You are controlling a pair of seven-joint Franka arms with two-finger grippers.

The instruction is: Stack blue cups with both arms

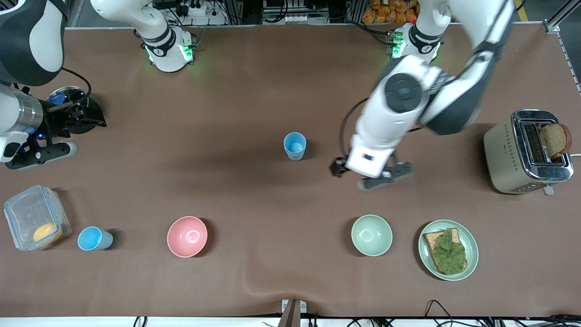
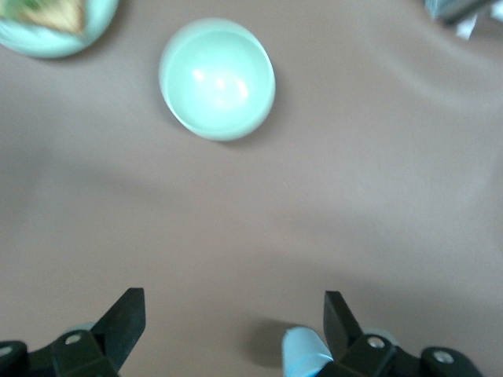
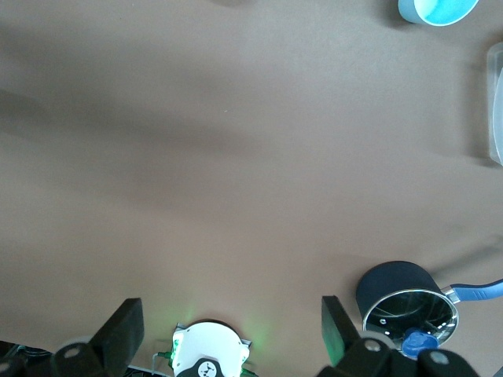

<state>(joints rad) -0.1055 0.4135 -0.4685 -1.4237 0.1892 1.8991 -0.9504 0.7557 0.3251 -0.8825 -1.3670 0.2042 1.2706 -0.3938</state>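
Over bare table, left claw [image 1: 370,175] and right claw [image 1: 68,120], both wide open, empty

Clock hours are read on the front view, with 12 toward the arms' bases.

1. The container [image 1: 34,222] sat at the right arm's end of the table, with a round food item [image 1: 46,233] in it.
2. The end cup [image 1: 93,238] stood just beside the container, at its 3 o'clock.
3. The first bowl [image 1: 187,236] lay at that cup's 3 o'clock, and the second bowl [image 1: 371,235] farther along at 3.
4. The plate [image 1: 470,245] sat at the second bowl's 3 o'clock, with topped bread [image 1: 447,252] on it.
5. The toaster [image 1: 504,154] stood at the plate's 1 o'clock, with a slice [image 1: 556,140] in its slot.
6. The central cup [image 1: 295,146] stood at the second bowl's 11 o'clock.
7. The left gripper [image 2: 233,302] hung over the table at the central cup's 4 o'clock.
8. The pot [image 3: 405,306] sat at the container's 12 o'clock, with the right gripper [image 3: 228,310] over the table just beside it.
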